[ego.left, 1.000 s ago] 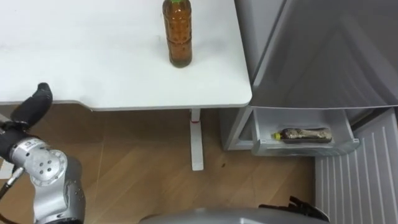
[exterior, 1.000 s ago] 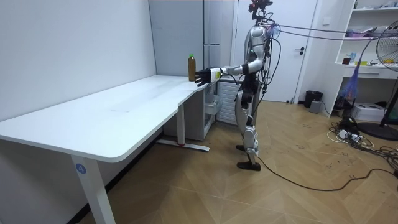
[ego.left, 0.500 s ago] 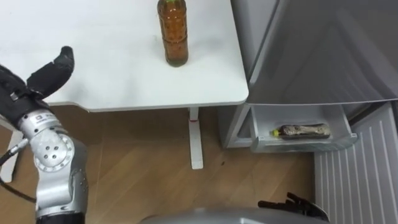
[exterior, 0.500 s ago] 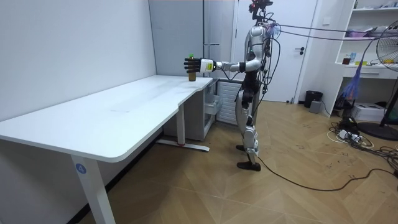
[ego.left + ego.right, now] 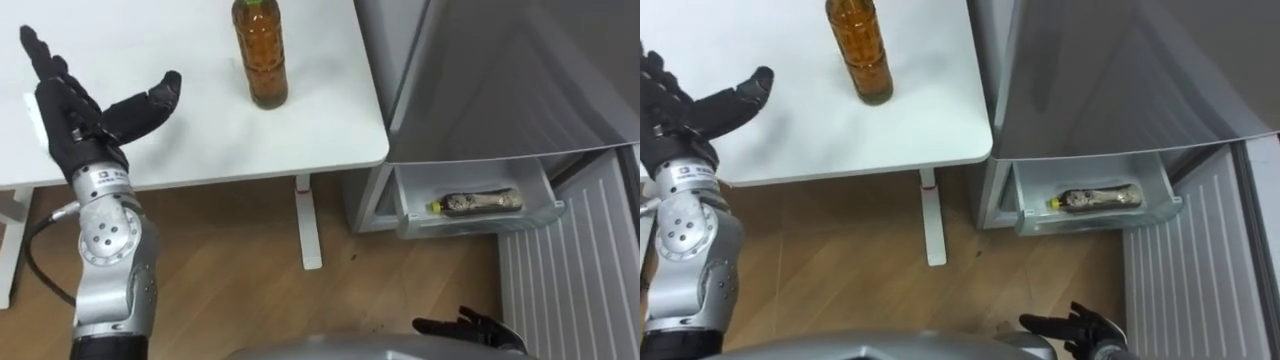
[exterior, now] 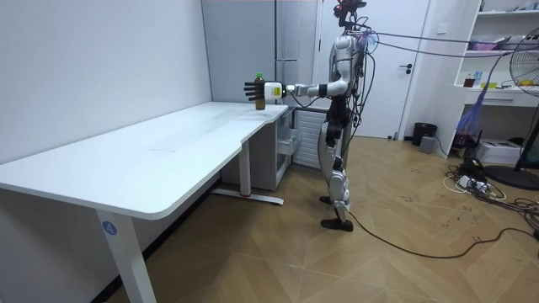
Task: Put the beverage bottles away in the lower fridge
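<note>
White bench (image 5: 330,130) beside the fridge (image 5: 500,90) carries one standing bottle (image 5: 260,60), ungrasped; a second bottle (image 5: 482,202) lies in the fridge's lower drawer (image 5: 470,226). Left robot hand (image 5: 75,110) is spread wide, empty; right robot hand (image 5: 470,327) relaxed.

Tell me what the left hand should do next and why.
Probably move the left hand right to the upright bottle and grasp it: the hand is open above the table, apart from the bottle, and the open fridge drawer holds a lying bottle.
</note>
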You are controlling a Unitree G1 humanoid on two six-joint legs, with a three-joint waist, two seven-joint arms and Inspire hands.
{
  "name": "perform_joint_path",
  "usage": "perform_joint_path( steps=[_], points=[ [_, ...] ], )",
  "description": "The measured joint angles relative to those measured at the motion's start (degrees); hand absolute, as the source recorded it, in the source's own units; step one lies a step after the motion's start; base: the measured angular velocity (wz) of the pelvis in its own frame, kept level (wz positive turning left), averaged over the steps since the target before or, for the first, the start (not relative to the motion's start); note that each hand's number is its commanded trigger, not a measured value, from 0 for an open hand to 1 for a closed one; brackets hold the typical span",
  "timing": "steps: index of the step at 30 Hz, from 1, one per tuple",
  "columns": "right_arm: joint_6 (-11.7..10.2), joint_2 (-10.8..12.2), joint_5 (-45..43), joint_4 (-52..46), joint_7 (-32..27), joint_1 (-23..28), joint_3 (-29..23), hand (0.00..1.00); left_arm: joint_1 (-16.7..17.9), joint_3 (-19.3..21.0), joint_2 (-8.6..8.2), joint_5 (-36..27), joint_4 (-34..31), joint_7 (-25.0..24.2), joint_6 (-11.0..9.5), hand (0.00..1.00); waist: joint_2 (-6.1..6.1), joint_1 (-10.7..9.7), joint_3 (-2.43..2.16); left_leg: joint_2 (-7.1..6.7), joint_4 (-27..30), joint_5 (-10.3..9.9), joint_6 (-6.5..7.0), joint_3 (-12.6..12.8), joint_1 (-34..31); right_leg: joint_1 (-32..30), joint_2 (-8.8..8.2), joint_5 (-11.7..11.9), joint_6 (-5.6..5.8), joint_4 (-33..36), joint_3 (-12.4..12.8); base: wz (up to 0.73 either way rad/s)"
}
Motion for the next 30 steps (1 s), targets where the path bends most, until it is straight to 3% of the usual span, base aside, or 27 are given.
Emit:
perform_joint_path(
  steps=[10,16,20,22,30],
  points=[
    [2.3,-0.4,-1.9,-1.4,0.9,-0.5,-2.0,0.0,-4.2,-0.1,0.22,-0.5,0.0,-6.4,4.8,0.0,0.81,-1.7,-0.33,0.07,0.1,0.0,0.02,0.0,-0.6,-0.9,0.1,0.0,-0.05,0.4,0.1,0.0],
    [2.5,-0.1,-2.1,-1.8,0.9,-0.5,-2.1,0.0,-5.6,-0.2,0.22,-1.5,2.6,-10.5,6.1,0.0,0.59,-2.4,-0.24,0.07,0.4,0.0,0.02,0.7,-0.3,-0.8,0.12,0.1,-0.09,0.5,0.8,-0.06],
    [2.7,0.1,-2.0,-1.8,0.9,-0.6,-2.1,0.0,-5.7,-0.1,0.22,-3.5,4.3,-11.5,8.6,0.0,0.2,-2.9,-0.13,0.06,0.4,0.0,0.02,0.9,0.0,-0.6,0.14,0.1,-0.09,0.5,1.2,-0.03],
    [3.0,0.1,-2.0,-1.8,0.9,-0.6,-2.1,0.0,-5.9,-0.1,0.22,-3.5,4.3,-12.0,8.7,0.0,0.24,-3.0,-0.12,0.04,0.4,0.0,0.02,1.2,0.1,-0.6,0.15,0.1,-0.05,0.5,1.6,-0.06],
    [4.2,-0.1,-1.9,-2.3,0.8,-0.6,-3.2,0.0,-8.7,-0.1,0.22,-8.0,4.5,-13.1,11.2,0.0,1.26,-3.4,0.09,0.23,0.0,0.0,0.02,1.5,0.4,-0.8,0.52,0.2,-0.15,0.6,2.0,-0.02]
  ],
)
